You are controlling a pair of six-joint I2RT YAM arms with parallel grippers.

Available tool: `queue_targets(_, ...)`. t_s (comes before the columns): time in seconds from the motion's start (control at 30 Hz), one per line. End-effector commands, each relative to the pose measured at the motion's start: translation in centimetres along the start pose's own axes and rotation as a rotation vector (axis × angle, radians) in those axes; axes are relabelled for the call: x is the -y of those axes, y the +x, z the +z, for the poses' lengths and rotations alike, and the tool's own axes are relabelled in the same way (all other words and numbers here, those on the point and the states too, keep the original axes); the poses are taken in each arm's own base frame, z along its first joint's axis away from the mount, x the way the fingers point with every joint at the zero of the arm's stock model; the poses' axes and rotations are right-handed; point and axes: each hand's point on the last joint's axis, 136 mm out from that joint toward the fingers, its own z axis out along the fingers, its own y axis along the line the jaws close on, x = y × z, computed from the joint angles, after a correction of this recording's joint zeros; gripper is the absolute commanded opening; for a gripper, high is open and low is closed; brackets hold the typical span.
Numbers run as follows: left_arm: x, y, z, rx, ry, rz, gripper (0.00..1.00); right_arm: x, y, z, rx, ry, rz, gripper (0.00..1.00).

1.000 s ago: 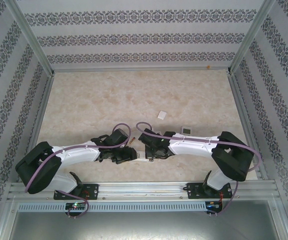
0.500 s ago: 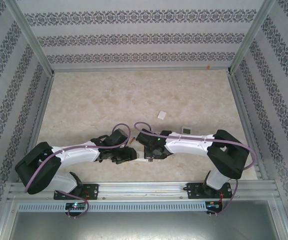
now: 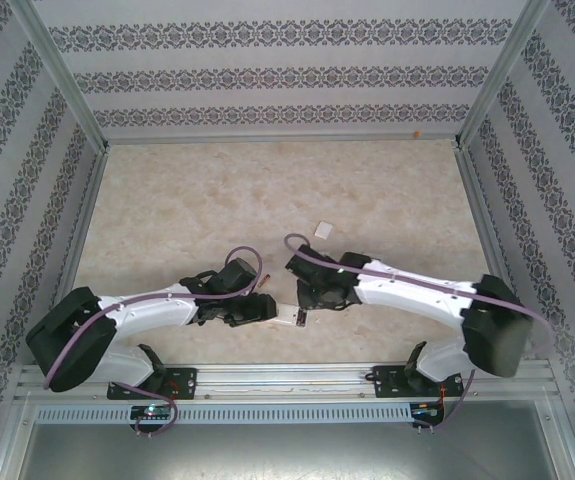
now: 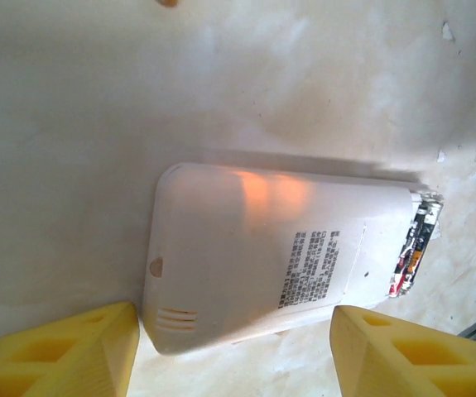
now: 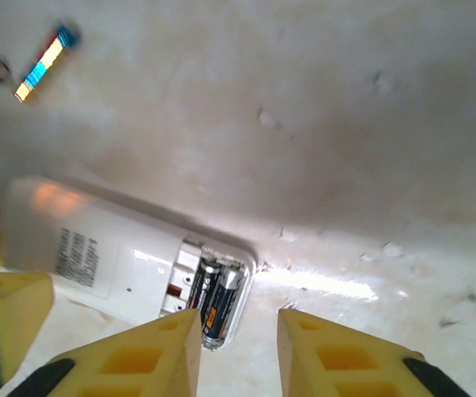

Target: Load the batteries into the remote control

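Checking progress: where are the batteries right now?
In the right wrist view, two batteries lie side by side in the remote's open end compartment, just beyond the right gripper.

The remote control [image 3: 287,318] lies flat on the tabletop [image 3: 267,190], near its front edge. The left gripper [image 3: 264,309] is at its left end, and the right gripper [image 3: 312,297] is just behind its right end. 2 batteries [image 5: 217,302] lie side by side in the open compartment [image 5: 189,285] at that right end. A small flat piece [image 3: 324,229] lies farther back, well apart from the remote control. A short rod [image 5: 45,54] lies on the tabletop beyond the remote control.
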Motion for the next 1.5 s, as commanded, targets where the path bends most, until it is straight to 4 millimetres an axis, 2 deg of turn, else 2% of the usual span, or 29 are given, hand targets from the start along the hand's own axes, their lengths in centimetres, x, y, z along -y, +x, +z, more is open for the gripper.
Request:
queue_targets(0.0,0.5,-1.3,-1.8,0.086,-0.028,0.057,0.68,2.1,-2.2,-1.5,0.112,0.031,-0.063,0.38)
queue_targets(0.07,0.3,-2.2,-3.3,0.159,-0.044,0.07,0.73,2.3,-3.7,-2.3,0.193,0.027,-0.119,0.48)
queue_targets(0.17,-0.2,-3.9,-6.6,0.296,-0.093,0.096,0.79,0.6,-5.6,-3.2,0.263,-0.015,-0.242,0.65)
queue_targets(0.27,-0.8,-5.2,-10.5,0.431,-0.127,0.109,0.83,-1.9,-6.1,-2.5,0.224,-0.066,-0.347,0.67)
queue_targets(0.33,-1.6,-5.9,-12.6,0.514,-0.146,0.096,0.84,-2.5,-6.4,-1.2,0.191,-0.041,-0.402,0.67)
queue_targets(0.43,-2.8,-6.8,-15.5,0.622,-0.153,0.054,0.86,-1.9,-7.8,-0.2,0.182,0.057,-0.425,0.68)
queue_targets(0.53,-3.5,-7.3,-16.9,0.672,-0.145,0.026,0.88,0.5,-9.5,0.9,0.16,0.137,-0.377,0.71)
queue_targets(0.63,-3.6,-7.5,-17.0,0.676,-0.137,0.027,0.91,2.2,-11.6,2.3,0.12,0.127,-0.333,0.72)
queue_targets(0.7,-3.2,-7.6,-16.4,0.655,-0.117,0.056,0.94,2.9,-12.8,3.1,0.103,0.116,-0.412,0.74)
queue_targets(0.73,-2.7,-7.6,-16.1,0.641,-0.102,0.077,0.96,3.3,-13.2,3.5,0.079,0.115,-0.468,0.9)
queue_targets(0.8,-2.1,-7.6,-15.5,0.617,-0.077,0.103,0.99,4.2,-13.8,4.2,0.03,0.113,-0.541,0.93)
queue_targets(1.0,-1.3,-7.7,-14.1,0.585,-0.045,0.119,1.0,6.1,-16.0,6.8,-0.063,0.103,-0.652,0.94)
queue_targets(1.1,-1.1,-7.8,-14.0,0.585,-0.037,0.119,1.0,7.0,-16.6,8.4,-0.116,0.083,-0.67,0.92)
queue_targets(1.2,-1.3,-7.9,-14.0,0.588,-0.044,0.117,1.0,6.8,-16.9,9.8,-0.156,0.045,-0.693,0.9)
queue_targets(1.27,-1.3,-7.9,-14.0,0.588,-0.047,0.117,1.0,7.6,-17.5,10.7,-0.171,0.085,-0.709,0.89)
queue_targets(1.47,-1.5,-7.9,-13.9,0.589,-0.05,0.108,1.0,8.6,-18.4,11.9,-0.199,0.064,-0.672,0.86)
